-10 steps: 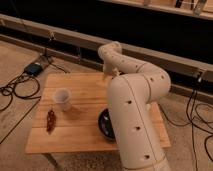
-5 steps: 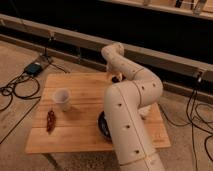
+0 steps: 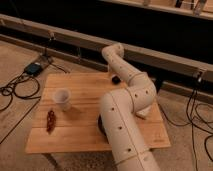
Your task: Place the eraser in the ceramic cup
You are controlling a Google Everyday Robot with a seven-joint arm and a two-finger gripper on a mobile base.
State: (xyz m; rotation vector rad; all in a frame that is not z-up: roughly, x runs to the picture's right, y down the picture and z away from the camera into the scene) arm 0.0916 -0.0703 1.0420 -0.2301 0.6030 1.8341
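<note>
The ceramic cup (image 3: 62, 98) is small, white and upright on the left half of the wooden table (image 3: 85, 140). A small reddish-brown object (image 3: 50, 120), apparently the eraser, lies on the table in front of and left of the cup. My white arm rises from the bottom of the view, reaches over the table and folds back near its far edge. The gripper (image 3: 115, 78) shows there as a dark tip pointing down, far right of and behind the cup. It is open and nothing shows in it.
A wide dark bowl (image 3: 101, 126) is mostly hidden behind my arm at the table's front middle. Cables and a blue box (image 3: 34, 68) lie on the floor to the left. A dark wall with a rail runs behind the table.
The arm's upper links have shifted slightly, to the left and lower. The cup and the reddish-brown object have not moved.
</note>
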